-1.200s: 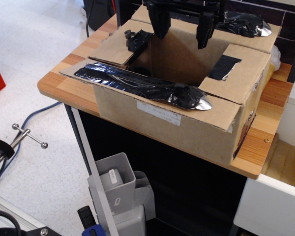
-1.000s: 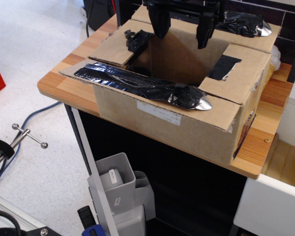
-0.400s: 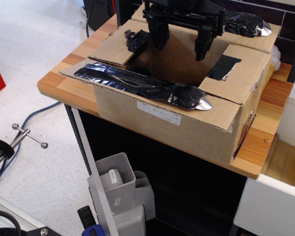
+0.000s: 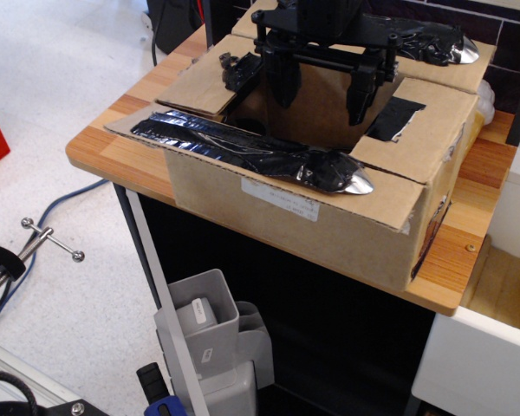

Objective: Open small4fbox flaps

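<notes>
While the small4fbox (image 4: 329,217) sits with flaps (image 4: 243,147) spread, the gripper (image 4: 321,91) (fingers wide apart, empty) hangs inside its mouth.

A wooden table (image 4: 113,143) of light and reddish-brown planks carries the small4fbox (image 4: 329,217), which sits directly on it beneath the gripper (image 4: 321,87). Bare wood shows to the gripper's left and along the near right edge.

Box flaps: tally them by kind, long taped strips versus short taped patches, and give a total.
Long flaps with crinkled black tape strips: 2
Short flaps with black tape patches: 2
Total: 4
</notes>
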Controlling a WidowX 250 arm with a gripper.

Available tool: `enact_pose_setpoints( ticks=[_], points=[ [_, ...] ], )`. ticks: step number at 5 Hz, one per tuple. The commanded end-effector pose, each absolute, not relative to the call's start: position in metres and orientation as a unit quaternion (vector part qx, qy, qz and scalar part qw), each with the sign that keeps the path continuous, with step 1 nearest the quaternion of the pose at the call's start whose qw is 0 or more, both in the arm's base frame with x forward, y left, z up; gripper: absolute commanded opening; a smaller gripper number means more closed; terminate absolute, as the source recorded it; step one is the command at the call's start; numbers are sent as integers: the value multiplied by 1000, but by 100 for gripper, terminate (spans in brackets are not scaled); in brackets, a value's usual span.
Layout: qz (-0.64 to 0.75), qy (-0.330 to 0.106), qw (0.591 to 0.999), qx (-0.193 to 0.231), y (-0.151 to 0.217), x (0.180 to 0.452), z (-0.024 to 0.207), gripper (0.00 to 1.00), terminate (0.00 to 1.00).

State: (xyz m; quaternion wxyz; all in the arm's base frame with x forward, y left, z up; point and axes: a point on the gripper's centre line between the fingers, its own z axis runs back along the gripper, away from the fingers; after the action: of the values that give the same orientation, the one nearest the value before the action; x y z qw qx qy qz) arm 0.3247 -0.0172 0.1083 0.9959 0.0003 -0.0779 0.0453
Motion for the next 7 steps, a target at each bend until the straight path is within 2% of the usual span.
enact_pose_setpoints(
  ticks=[1, 3, 7],
  points=[
    [36, -105, 993, 32, -8, 330, 114, 100, 0],
    [24, -93, 993, 69, 11, 337, 118, 100, 0],
    [-4, -79, 984, 157, 47, 339, 146, 100, 0]
  ],
)
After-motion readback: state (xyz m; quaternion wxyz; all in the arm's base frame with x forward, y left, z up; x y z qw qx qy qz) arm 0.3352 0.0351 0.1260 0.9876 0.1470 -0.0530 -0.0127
